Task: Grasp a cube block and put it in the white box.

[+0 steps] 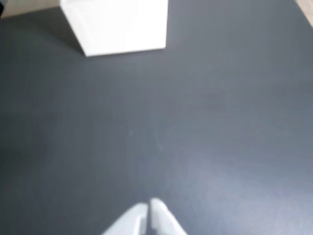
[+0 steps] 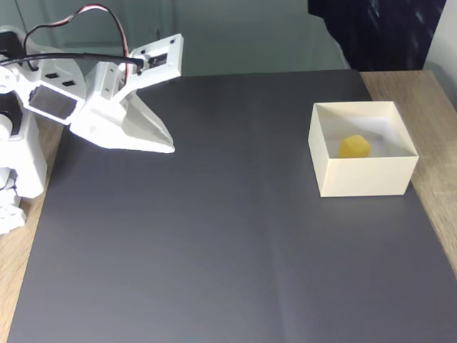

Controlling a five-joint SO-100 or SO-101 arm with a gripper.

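The small yellow cube block (image 2: 354, 146) lies inside the white box (image 2: 364, 177) at the right of the dark mat in the fixed view. My white gripper (image 2: 168, 146) hovers far off at the upper left of that view, its fingers closed together with nothing between them. In the wrist view the two fingertips meet at the bottom edge, marking the gripper (image 1: 148, 204), and the white box (image 1: 120, 27) stands at the top left, blurred; the cube is hidden there.
A dark grey mat (image 2: 214, 236) covers most of the wooden table (image 2: 428, 93), whose bare wood shows at the right. The arm's white base (image 2: 18, 171) stands at the mat's left edge.
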